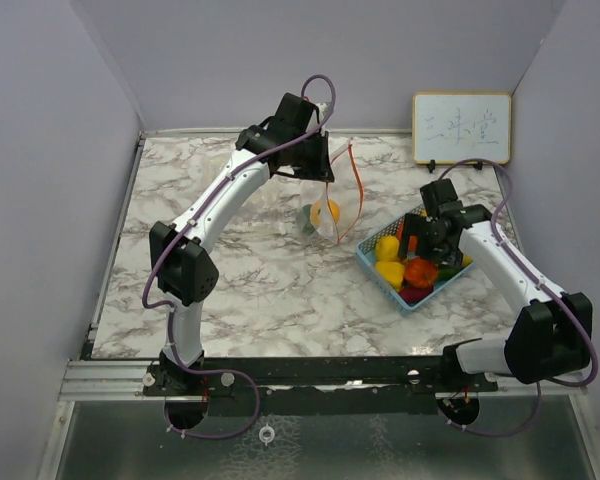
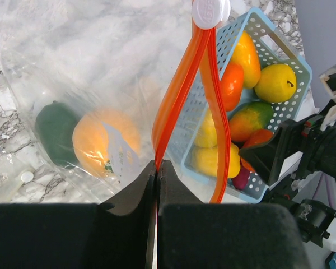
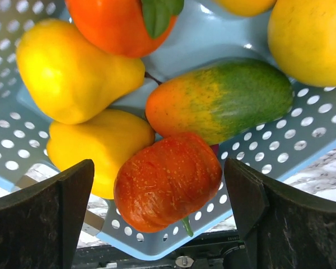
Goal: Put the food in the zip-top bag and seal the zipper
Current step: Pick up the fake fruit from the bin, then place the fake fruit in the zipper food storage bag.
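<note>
My left gripper (image 1: 318, 172) is shut on the orange zipper edge (image 2: 182, 78) of the clear zip-top bag (image 1: 325, 205) and holds the bag's mouth up above the table. An orange fruit (image 2: 101, 140) and a dark green piece (image 2: 56, 134) lie inside the bag. My right gripper (image 1: 425, 245) is open, low over the light blue basket (image 1: 365, 258), with its fingers on either side of an orange-red pumpkin (image 3: 168, 182) without touching it. A green-orange mango (image 3: 224, 101), a yellow pear (image 3: 73, 73) and a yellow pepper (image 3: 98, 148) lie beside the pumpkin.
The zipper's white slider (image 2: 210, 12) sits at the far end of the orange track. The basket stands just right of the bag. A small whiteboard (image 1: 461, 127) leans on the back wall at the right. Grey walls enclose the marble table.
</note>
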